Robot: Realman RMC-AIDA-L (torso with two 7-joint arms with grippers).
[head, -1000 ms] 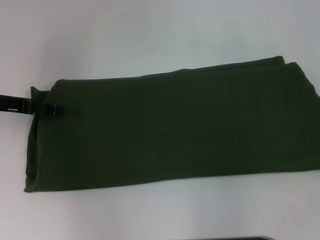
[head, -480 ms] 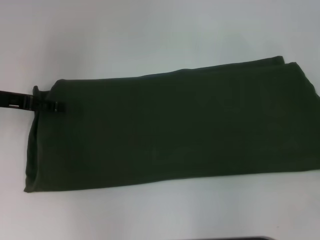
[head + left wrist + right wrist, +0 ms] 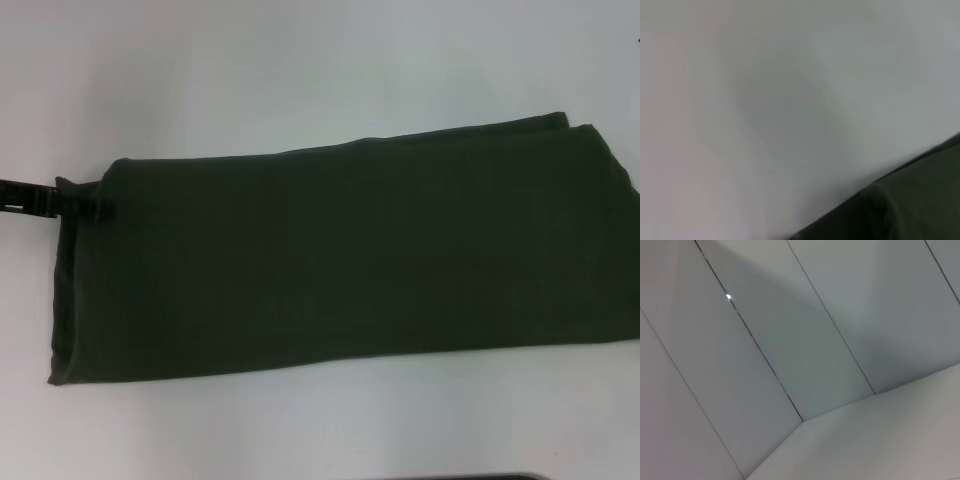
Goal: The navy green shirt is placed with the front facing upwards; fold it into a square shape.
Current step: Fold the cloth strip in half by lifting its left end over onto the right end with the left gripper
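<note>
Shirt = landmark. The navy green shirt (image 3: 340,255) lies flat on the white table (image 3: 300,70), folded to a long band, plain side up, no lettering or collar showing. Near edge runs straight; far-right end shows a second layer peeking out, so layers aren't flush.

At the shirt's far-left corner: left gripper (image 3: 88,207), low, fingers narrow and apparently pinching the cloth edge, which puckers up there. Right gripper not seen in any view, fingers can't tell.

Risks (my guess): thin pinch may catch only the top layer → fold splits when lifted; one-corner hold w/ no second hand → band skews, end result not square.

Views: head cam gives whole shirt + gripper. Left wrist cam only a shirt corner (image 3: 905,210) on table. Right wrist cam just wall panels (image 3: 790,340), no shirt.
</note>
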